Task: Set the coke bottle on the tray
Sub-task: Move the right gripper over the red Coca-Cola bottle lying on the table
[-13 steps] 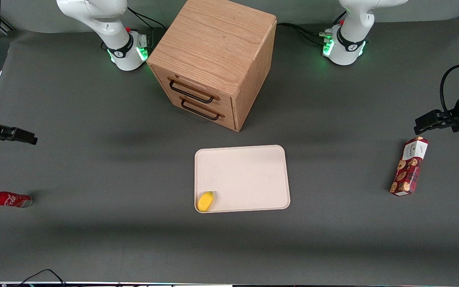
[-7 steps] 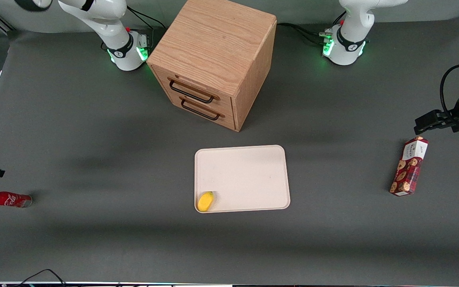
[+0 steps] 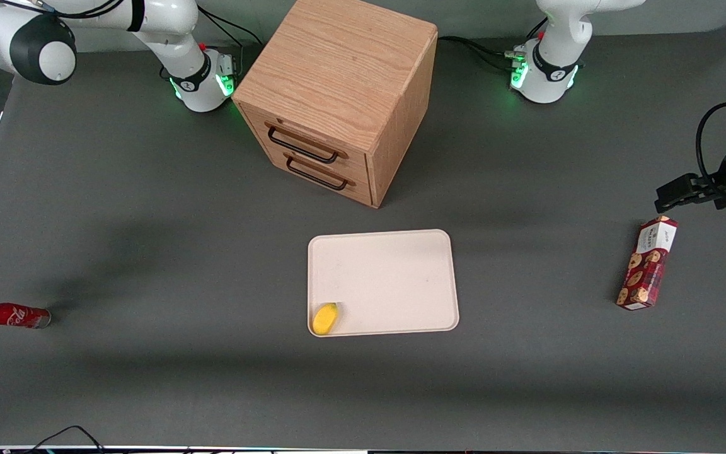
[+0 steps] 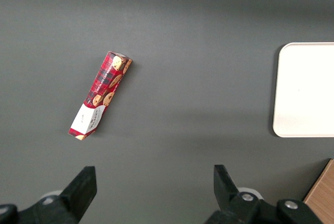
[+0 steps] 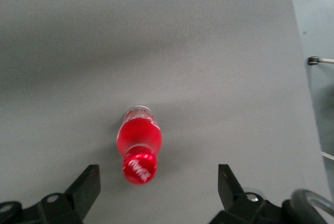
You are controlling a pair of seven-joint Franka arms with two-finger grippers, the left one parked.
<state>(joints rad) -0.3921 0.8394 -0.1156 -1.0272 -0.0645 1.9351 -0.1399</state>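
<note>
Grey bench, bottle [image 3: 15,315] upright at working arm's edge, well apart from tray [image 3: 394,252] mid-bench. Gripper [image 5: 156,190] above cap, fingers spread wide, nothing held; lined up for top-down grab.

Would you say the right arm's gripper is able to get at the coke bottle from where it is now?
Probably yes. The gripper is open above the coke bottle, which stands upright on bare table, its cap between the fingers with nothing near it.

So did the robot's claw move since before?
Yes. The gripper slid toward the front camera, away from the wooden cabinet. It now hangs open above the coke bottle, which stands far from the tray.
</note>
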